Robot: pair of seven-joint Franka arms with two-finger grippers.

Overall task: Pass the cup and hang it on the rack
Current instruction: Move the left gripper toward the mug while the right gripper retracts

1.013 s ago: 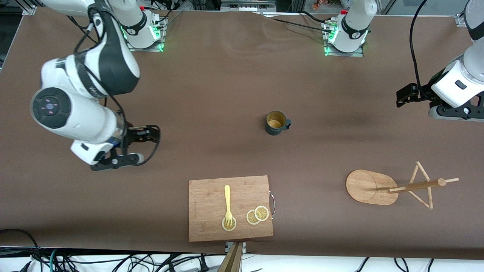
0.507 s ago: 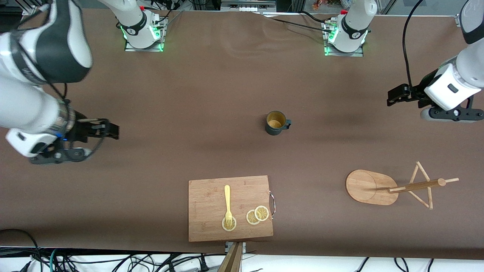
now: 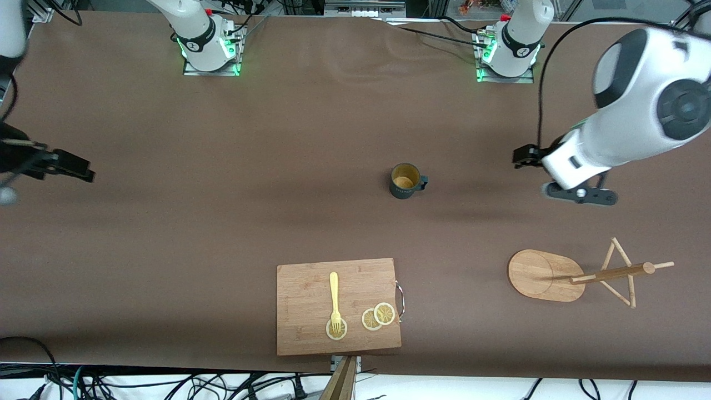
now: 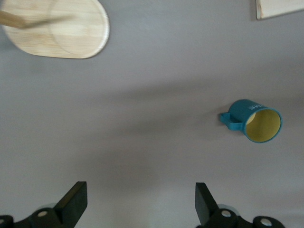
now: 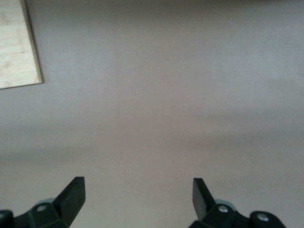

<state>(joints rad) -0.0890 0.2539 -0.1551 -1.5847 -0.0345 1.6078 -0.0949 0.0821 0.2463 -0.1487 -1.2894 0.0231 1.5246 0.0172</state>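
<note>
Teal cup (image 3: 405, 181) sits mid-table, not grabbed yet, so I must bring my wide-open left gripper (image 4: 140, 202) to it while the wide-open right gripper (image 5: 137, 197) waits at its table edge.

Cup (image 3: 405, 181) stood upright on table (image 3: 289, 139), mid-table, handle toward left arm's end. Rack (image 3: 577, 275) nearer front camera than cup, toward left arm's end, well apart from cup. Cutting board (image 3: 311, 305) near table's front edge, toward right arm's end from rack. Fork (image 3: 334, 299) and lemon slices (image 3: 377, 316) lay on board; fork tines on one slice. Left end effector (image 3: 525, 157) over bare table between cup and left arm's end. Right end effector (image 3: 78, 169) over table at right arm's end.
</note>
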